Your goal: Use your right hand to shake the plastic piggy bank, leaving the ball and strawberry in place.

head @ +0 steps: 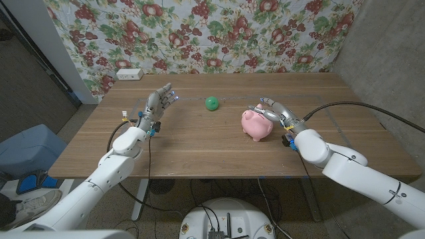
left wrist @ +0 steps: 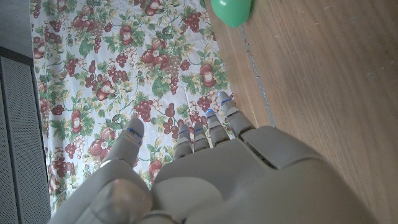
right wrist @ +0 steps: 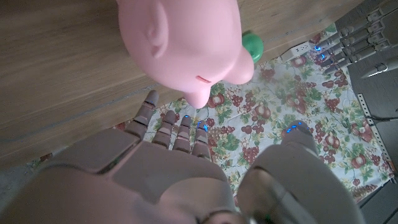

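The pink piggy bank (head: 255,125) stands on the wooden table (head: 199,149) right of centre, and the right hand (head: 277,114) sits just behind it with fingers spread and nothing gripped, so the grasp and shake both look undone. The green ball (head: 211,103) rests further left; a strawberry is hard to make out. The left hand (head: 159,103) waits open and empty

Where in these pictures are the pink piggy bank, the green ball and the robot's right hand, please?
piggy bank (head: 255,124), head view, on the pink body's middle.
green ball (head: 211,103), head view, on the ball's centre.
right hand (head: 277,115), head view, on the back of the hand beside the piggy bank.
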Tool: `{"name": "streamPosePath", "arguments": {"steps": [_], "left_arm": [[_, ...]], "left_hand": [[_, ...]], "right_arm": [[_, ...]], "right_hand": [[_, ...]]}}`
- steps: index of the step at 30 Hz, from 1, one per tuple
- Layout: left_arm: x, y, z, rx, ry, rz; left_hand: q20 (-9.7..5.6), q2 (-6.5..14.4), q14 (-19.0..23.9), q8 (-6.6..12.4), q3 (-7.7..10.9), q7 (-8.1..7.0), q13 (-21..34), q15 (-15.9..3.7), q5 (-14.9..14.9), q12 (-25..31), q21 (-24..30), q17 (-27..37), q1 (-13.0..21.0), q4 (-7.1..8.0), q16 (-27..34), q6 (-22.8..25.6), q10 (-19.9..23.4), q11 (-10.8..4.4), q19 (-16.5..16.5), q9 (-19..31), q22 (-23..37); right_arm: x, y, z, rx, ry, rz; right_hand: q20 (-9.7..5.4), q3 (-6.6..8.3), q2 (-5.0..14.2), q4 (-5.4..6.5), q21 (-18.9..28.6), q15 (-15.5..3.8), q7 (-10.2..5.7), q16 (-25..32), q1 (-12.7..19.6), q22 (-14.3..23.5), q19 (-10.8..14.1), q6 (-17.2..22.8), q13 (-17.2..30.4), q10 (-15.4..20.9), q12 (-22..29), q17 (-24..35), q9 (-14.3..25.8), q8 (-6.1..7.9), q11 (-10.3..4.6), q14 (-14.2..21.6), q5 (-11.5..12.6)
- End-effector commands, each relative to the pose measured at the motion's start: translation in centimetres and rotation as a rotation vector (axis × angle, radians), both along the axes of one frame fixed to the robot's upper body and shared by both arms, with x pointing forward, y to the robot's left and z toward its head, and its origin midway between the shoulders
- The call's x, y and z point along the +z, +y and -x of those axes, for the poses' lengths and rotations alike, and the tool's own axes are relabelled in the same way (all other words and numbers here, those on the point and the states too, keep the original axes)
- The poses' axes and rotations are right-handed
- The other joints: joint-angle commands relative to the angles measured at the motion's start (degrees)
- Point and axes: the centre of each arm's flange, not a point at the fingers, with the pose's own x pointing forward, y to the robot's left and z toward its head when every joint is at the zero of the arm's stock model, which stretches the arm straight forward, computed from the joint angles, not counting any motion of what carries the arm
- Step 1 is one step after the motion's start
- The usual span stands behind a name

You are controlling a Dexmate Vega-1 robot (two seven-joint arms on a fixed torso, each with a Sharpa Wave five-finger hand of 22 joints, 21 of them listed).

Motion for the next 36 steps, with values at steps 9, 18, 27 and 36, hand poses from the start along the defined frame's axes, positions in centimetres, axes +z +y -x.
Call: {"name": "streamPosePath", "arguments": {"steps": [9, 18, 27, 36], "left_arm": [[-0.6, 0.2, 0.0, 0.0, 0.013, 0.009], [-0.6, 0.2, 0.0, 0.003, 0.011, 0.011], [-0.8, 0.1, 0.3, 0.005, 0.011, 0.011], [-0.4, -0.1, 0.2, 0.006, 0.016, -0.007]], "left_hand": [[0.06, 1.1, 0.6, 0.06, 0.02, -0.2, 0.2, -0.1, 0.0, 0.2, 0.0, 0.2, 0.6, -0.25, 0.1, 0.2, -0.4, -0.19, 0.5, 0.3, 0.1], [-0.44, 1.2, -0.4, 0.07, -0.13, -0.05, 0.2, -0.57, 0.0, 0.2, -0.1, 0.2, 0.7, -0.29, -0.2, 0.2, -0.2, -0.09, 0.2, 0.3, 0.1], [-2.14, 1.5, -2.5, 0.1, -0.44, 0.08, 0.2, -1.77, 0.0, 0.3, -0.3, 0.1, 1.0, -0.44, -0.7, 0.3, 0.2, 0.19, -0.1, 0.3, 0.1], [-3.2, 1.7, -4.0, 0.12, -0.76, 0.37, 0.2, -2.34, 0.0, 0.4, -0.4, 0.1, 1.2, -0.5, -0.8, 0.5, 0.6, 0.47, -0.5, 0.3, 0.0]], "right_arm": [[1.5, -1.9, -0.5, 0.2, -0.087, -0.176], [1.9, -2.8, -1.0, 0.282, -0.116, -0.263], [2.1, -3.7, -1.8, 0.355, -0.129, -0.349], [1.9, -5.1, -2.9, 0.439, -0.162, -0.484]], "right_hand": [[-5.61, 0.14, 2.07, 0.96, -2.0, -0.4, 1.17, -0.9, -1.7, 0.0, 1.4, 0.3, -2.4, 1.7, 0.2, -3.2, -0.2, -0.47, -0.64, -0.3, -0.1], [-7.6, 0.11, 2.62, 0.71, -3.5, -2.06, 6.78, -1.4, -2.0, -0.1, 2.5, -0.3, -4.4, 1.4, -0.2, -5.9, -0.4, -0.8, -1.2, -0.6, -0.6], [-7.86, -0.05, 2.59, 0.67, -4.2, -1.99, 8.46, -1.5, -2.3, -0.1, 2.7, -0.4, -5.0, 1.1, -0.3, -6.9, -0.5, -0.81, -0.9, -0.8, -0.8], [-8.67, -0.1, 2.83, 0.53, -4.7, -2.11, 10.08, -1.5, -2.4, -0.1, 4.2, -0.2, -6.0, 1.6, -0.1, -8.5, -0.5, -0.65, 0.54, -0.6, -1.0]]}}
